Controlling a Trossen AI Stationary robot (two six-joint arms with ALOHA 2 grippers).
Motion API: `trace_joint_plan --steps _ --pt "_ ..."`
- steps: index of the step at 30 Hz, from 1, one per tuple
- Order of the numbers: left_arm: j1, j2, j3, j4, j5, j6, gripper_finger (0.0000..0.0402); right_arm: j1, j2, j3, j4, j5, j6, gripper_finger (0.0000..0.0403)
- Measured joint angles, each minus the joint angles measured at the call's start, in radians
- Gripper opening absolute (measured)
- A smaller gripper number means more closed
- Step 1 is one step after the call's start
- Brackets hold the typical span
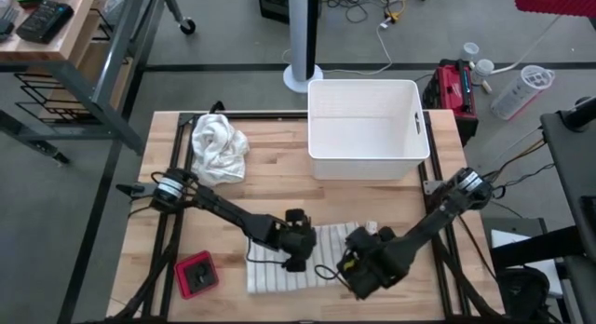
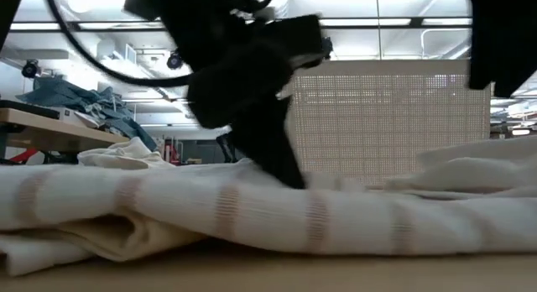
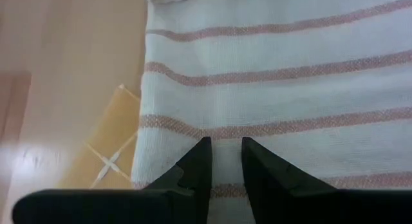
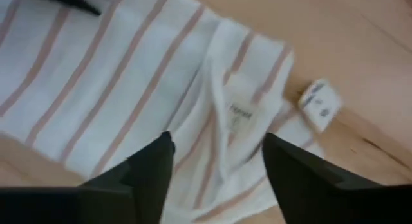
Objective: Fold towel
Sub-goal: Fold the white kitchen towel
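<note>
The white towel with pale red stripes lies flattened on the table near its front edge, and fills the low view. My left gripper slants down onto the towel's far middle, its fingers nearly together on the cloth. My right gripper hangs open above the towel's rumpled right end, clear of it, where a sewn label sticks out onto the wood. My left gripper has its two fingertips on the towel's top layer, with a narrow strip of cloth between them. The stripe there kinks toward the tips. The fingers slant down from the table's left and far side. The towel stays flat on the table.
A second, crumpled white towel lies at the far left. A white bin stands at the far centre. A small red object sits near the front left corner. Bare wood shows between the bin and the striped towel.
</note>
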Motion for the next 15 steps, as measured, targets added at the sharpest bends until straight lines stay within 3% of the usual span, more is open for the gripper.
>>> trace_joint_plan --steps 6,15 --pt "0.006 -0.113 -0.225 0.171 -0.019 -0.048 0.0076 -0.033 0.032 -0.004 0.046 -0.001 -0.034 0.0283" --pt "0.016 -0.322 -0.448 0.463 -0.025 -0.042 0.0076 -0.085 0.116 -0.006 0.067 0.043 -0.132 0.0299"
